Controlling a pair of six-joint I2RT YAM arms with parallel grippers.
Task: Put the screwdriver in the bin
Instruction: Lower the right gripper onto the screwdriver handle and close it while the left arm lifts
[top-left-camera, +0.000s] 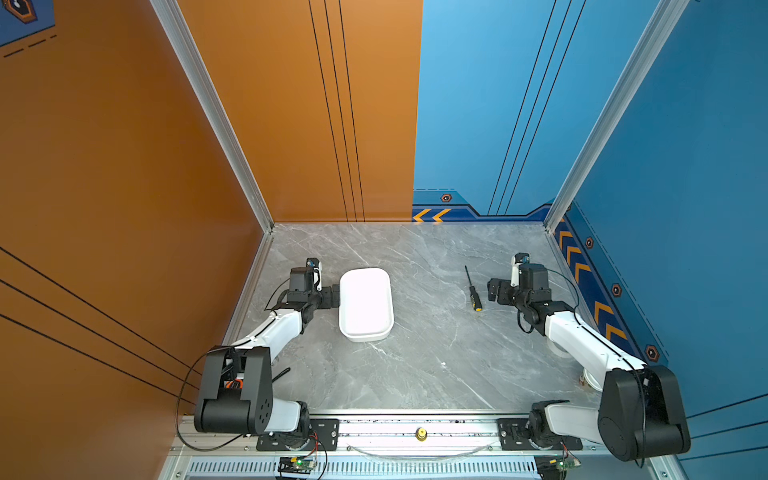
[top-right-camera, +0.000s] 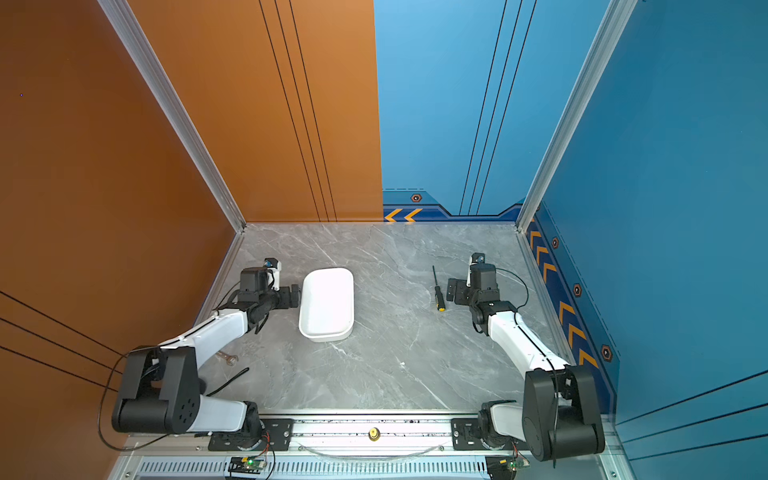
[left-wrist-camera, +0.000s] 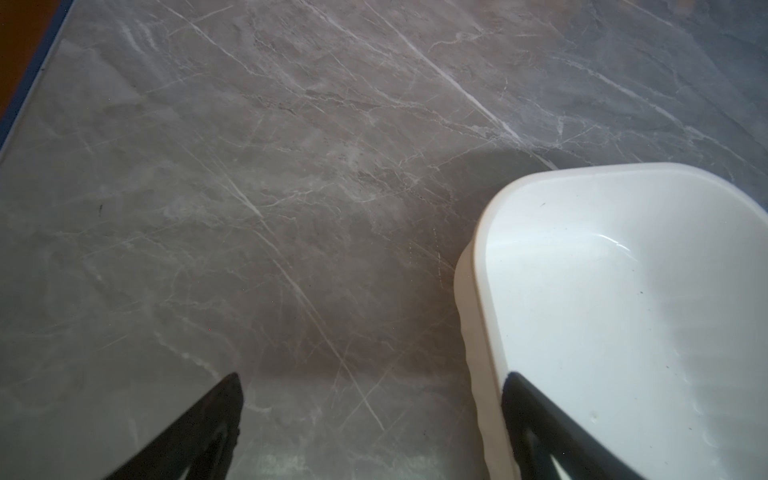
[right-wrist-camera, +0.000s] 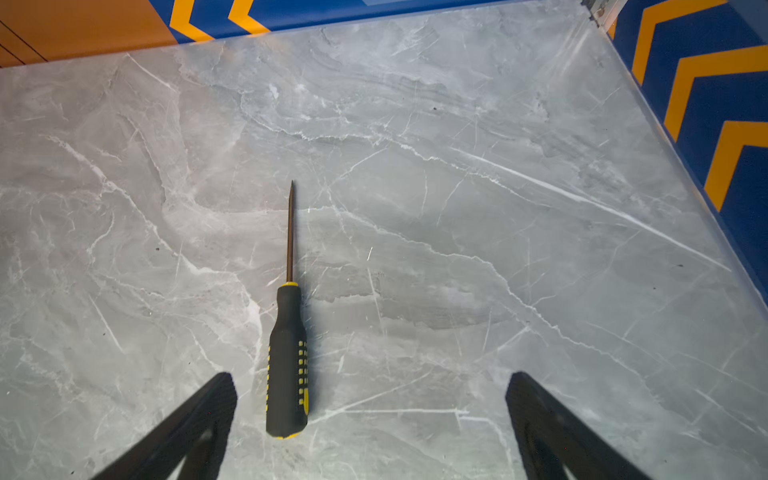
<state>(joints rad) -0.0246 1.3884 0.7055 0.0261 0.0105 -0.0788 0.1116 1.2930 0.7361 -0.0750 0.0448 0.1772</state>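
Observation:
The screwdriver (top-left-camera: 472, 291) (top-right-camera: 437, 292) lies flat on the marble table at the right, its thin shaft pointing to the back wall. In the right wrist view the black and yellow screwdriver (right-wrist-camera: 288, 353) has its handle end between the fingers of my right gripper (right-wrist-camera: 371, 399), close to one finger and touching neither. My right gripper (top-left-camera: 494, 291) is open. The white bin (top-left-camera: 365, 305) (top-right-camera: 327, 305) stands left of centre with nothing in it. My left gripper (top-left-camera: 335, 296) (left-wrist-camera: 374, 415) is open at the bin's left edge, with one finger (left-wrist-camera: 552, 432) over the bin's rim (left-wrist-camera: 478, 316).
A small silver wrench (top-right-camera: 227, 358) and a black cable (top-right-camera: 232, 380) lie by the left arm near the front. A white round thing (top-left-camera: 590, 380) shows partly under the right arm. An orange wall (top-left-camera: 124, 208) closes the left and a blue wall (top-left-camera: 685, 208) the right.

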